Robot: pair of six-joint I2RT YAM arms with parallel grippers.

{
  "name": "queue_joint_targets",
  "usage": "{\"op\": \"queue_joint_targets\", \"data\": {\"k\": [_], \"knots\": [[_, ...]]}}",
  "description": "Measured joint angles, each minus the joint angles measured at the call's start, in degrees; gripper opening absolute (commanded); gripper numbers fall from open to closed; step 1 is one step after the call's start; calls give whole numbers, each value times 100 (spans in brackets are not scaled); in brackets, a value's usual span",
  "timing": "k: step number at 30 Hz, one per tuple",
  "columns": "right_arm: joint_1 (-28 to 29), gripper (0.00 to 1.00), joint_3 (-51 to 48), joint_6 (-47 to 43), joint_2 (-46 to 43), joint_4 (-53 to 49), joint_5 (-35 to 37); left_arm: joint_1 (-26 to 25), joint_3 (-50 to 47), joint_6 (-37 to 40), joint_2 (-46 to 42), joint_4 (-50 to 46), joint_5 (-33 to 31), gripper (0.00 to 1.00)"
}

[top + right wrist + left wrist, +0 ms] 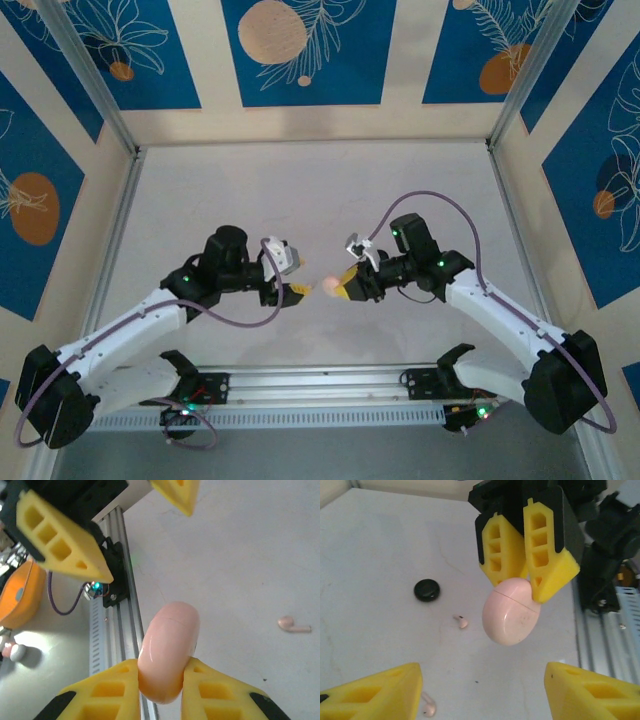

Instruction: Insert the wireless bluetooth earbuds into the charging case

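The table (300,190) is a broad pale slab, matte and faintly veined like marble, fenced by slim metal posts. Along its near edge runs a ribbed aluminium rail (320,385). From there two white, smooth-shelled arms with black joints reach inward, the left arm (120,345) and the right arm (500,315), until their tips nearly meet above the middle of the table.

The right gripper (160,690) has chunky yellow wedge-shaped fingers with hollow square cells. They are clamped on one end of the pink charging case (510,612), which is lifted clear of the table. The case is a smooth, glossy, egg-like pebble. A thin seam runs across it, and it looks closed.

The left gripper (482,695) faces the case from just beside it. Its matching yellow fingers are spread well apart with nothing between them.

On the table beyond lies a small black case (426,590), a round, shiny disc. Near it rests one pale pink earbud (461,622), a tiny stemmed bud. A second pink earbud (428,707) lies closer to the left fingers, partly hidden behind one.
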Motion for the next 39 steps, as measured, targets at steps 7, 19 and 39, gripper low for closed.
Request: {"op": "queue_joint_targets", "data": {"k": [7,19,39], "knots": [[177,17,0,-1364,-35,-153,-315,35,579,496,345,-734,793,58],[588,15,197,-2822,9,-446,-188,44,1075,1650,719,-1768,1589,55],[723,14,645,-3117,531,-391,-138,-96,1362,2225,1349,-2479,1663,42]]}}
